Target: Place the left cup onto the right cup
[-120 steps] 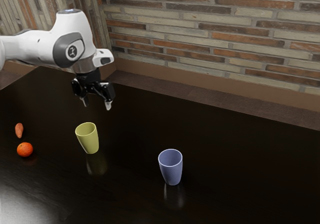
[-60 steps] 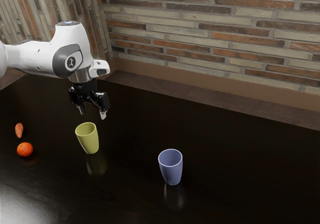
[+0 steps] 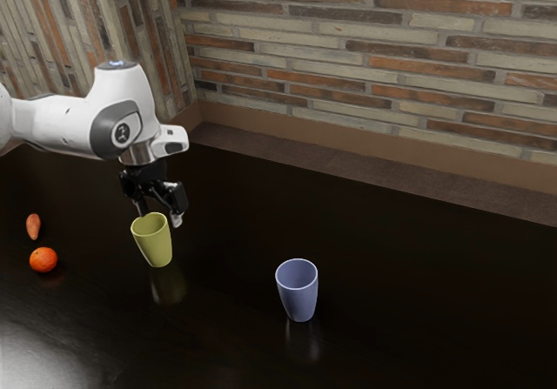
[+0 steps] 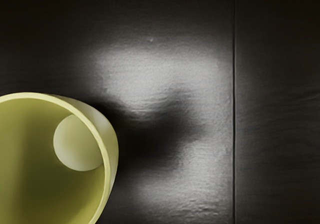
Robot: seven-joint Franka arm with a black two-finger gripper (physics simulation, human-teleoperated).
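Change since earlier: gripper [image 3: 158,214] has dropped and shifted toward the exterior view's left; a second ago it hung well above the cups, now it sits at the rim of the yellow-green cup [image 3: 152,239]. Both cups and the two fruits lie where they were.
Arm: white Franka arm [image 3: 96,119] comes in from the exterior view's left, hand pointing down at the worktop [image 3: 418,258].
Fingers: fingers [image 3: 177,218] spread wide, one at the far edge of the yellow-green cup's mouth, the other out past its right side in the exterior view, tips about level with the rim. No squeeze on the wall visible, so nothing is held.
Yellow-green cup (left cup): upright on the worktop, mouth up, off to the wrist view's lower left. Wrist view looks down into it [image 4: 55,159]; the pale round base shows inside.
Blue cup (right cup): blue cup [image 3: 297,290] upright, mouth up, well apart from the yellow-green cup, toward the exterior view's right and nearer the camera. Nothing on it.
Other items: orange round fruit [image 3: 43,259] and a small reddish piece [image 3: 33,225] just beside it, near the exterior view's left edge, apart from both cups.
Worktop: dark, glossy, faint reflections under each cup; wrist view shows a bright sheen patch on it [image 4: 165,73] beside the cup.
Background: brick wall [image 3: 392,50] behind the worktop.
Task status: left cup not yet lifted.
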